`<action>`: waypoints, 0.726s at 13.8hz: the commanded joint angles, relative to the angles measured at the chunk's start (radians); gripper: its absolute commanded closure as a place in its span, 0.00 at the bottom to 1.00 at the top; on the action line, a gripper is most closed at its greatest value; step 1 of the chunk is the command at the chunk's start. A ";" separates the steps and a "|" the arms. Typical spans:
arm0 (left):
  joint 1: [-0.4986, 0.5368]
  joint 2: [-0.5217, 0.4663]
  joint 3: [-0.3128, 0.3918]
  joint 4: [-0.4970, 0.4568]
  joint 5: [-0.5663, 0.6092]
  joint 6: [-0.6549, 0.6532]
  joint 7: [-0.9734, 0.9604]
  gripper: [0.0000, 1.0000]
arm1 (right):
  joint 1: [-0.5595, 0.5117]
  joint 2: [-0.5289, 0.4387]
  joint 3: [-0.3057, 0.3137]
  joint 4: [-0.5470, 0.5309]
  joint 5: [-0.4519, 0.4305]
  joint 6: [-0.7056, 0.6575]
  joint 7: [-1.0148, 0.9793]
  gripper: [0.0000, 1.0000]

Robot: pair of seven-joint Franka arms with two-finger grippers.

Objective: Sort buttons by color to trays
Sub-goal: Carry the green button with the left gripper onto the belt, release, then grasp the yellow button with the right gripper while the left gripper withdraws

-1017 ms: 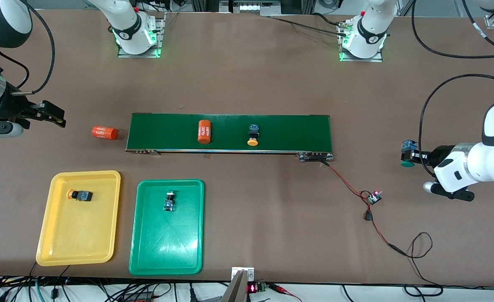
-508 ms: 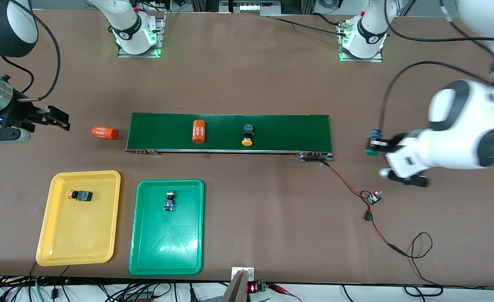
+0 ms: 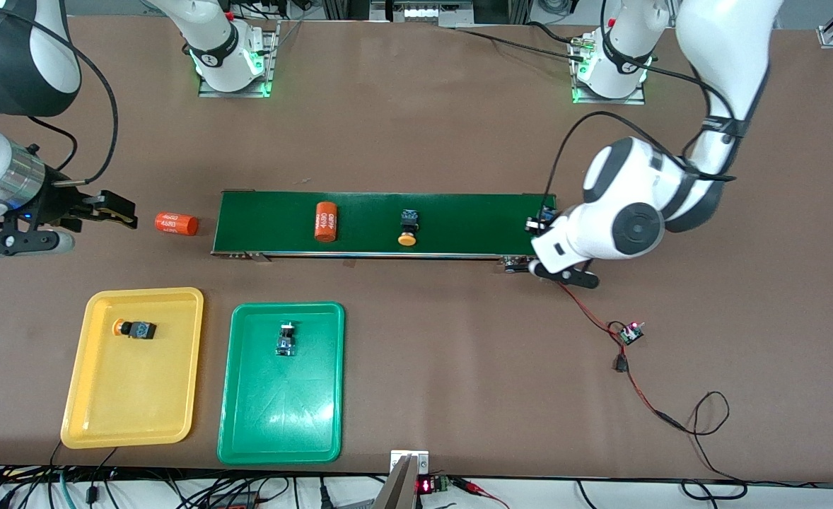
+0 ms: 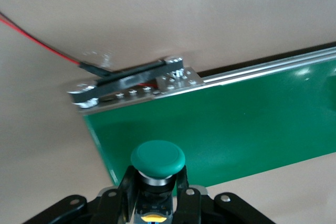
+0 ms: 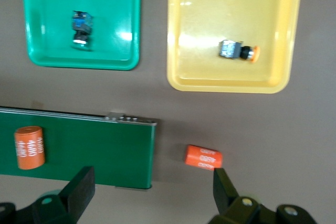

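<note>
Left gripper (image 4: 153, 195) clamped on green button (image 4: 157, 160), over conveyor belt (image 3: 459, 212) end toward left arm. In front view, button mostly hidden by arm. Right gripper (image 5: 149, 184) spread wide, empty, over table beside orange cylinder (image 5: 203, 157). Yellow button (image 3: 407, 228) lies mid-belt.

Held green button (image 4: 157, 160) body seemingly hidden.

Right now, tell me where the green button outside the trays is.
The left gripper holds the green button over the conveyor belt, at the left arm's end.
</note>
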 commanded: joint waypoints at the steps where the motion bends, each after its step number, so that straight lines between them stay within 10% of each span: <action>1: -0.040 0.011 0.024 -0.039 -0.025 0.042 0.000 0.85 | 0.085 0.003 0.001 0.008 0.009 0.006 0.010 0.00; 5: -0.085 0.051 0.025 -0.040 -0.025 0.079 -0.006 0.81 | 0.234 0.081 0.007 0.028 0.025 0.044 0.211 0.00; 6: -0.089 0.054 0.025 -0.040 -0.025 0.082 -0.006 0.65 | 0.285 0.113 0.007 0.037 0.022 0.050 0.212 0.00; 7: -0.090 0.057 0.025 -0.040 -0.025 0.085 -0.003 0.05 | 0.325 0.144 0.007 0.055 0.024 0.068 0.217 0.00; 10: -0.088 0.016 0.025 -0.034 -0.025 0.076 0.005 0.00 | 0.365 0.222 0.009 0.063 0.190 0.134 0.258 0.00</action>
